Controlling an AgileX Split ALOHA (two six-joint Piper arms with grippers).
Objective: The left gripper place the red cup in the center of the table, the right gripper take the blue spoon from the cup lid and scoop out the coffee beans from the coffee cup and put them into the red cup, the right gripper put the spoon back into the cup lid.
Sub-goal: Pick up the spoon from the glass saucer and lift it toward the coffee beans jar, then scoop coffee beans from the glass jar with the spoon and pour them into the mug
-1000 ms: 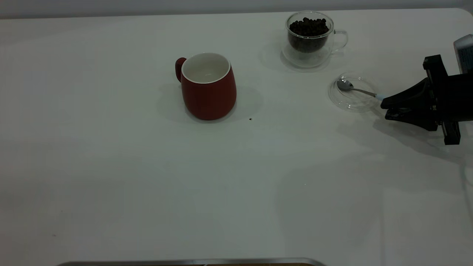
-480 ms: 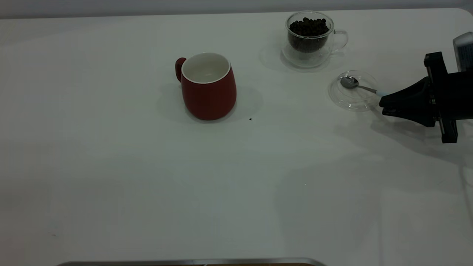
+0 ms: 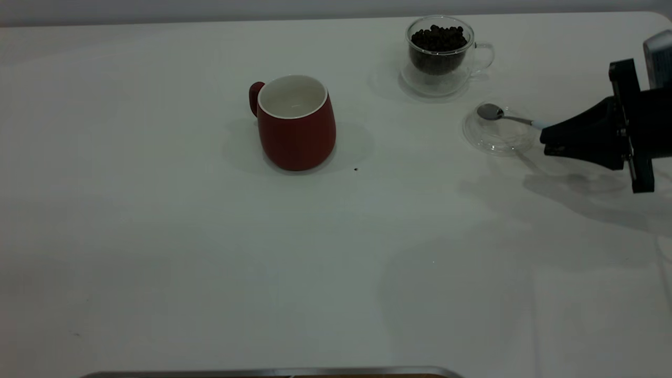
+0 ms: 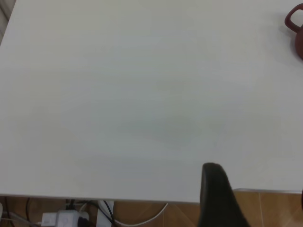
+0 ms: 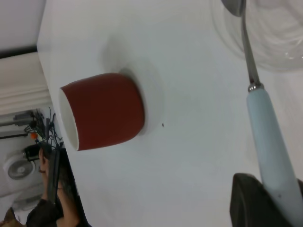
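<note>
The red cup [image 3: 296, 123] stands upright near the middle of the table [image 3: 210, 252], white inside showing, handle to the left; it also shows in the right wrist view [image 5: 102, 111]. The coffee cup [image 3: 440, 52] with coffee beans [image 3: 439, 38] stands at the back right. In front of it lies the cup lid [image 3: 493, 137]. My right gripper [image 3: 546, 142] is shut on the pale handle of the blue spoon [image 5: 272, 151], whose metal bowl [image 3: 490, 111] hangs over the lid's far rim. My left gripper [image 4: 258, 198] is open over the table's edge, holding nothing.
A stray bean [image 3: 356, 169] lies just right of the red cup's base. A metal edge [image 3: 273, 371] runs along the table's front. Beyond the far table edge a person [image 5: 47, 203] and cluttered equipment show.
My right gripper has risen a little with the spoon, lifting its bowl off the lid's floor. The lid has shifted slightly left. The red cup and coffee cup have not moved.
</note>
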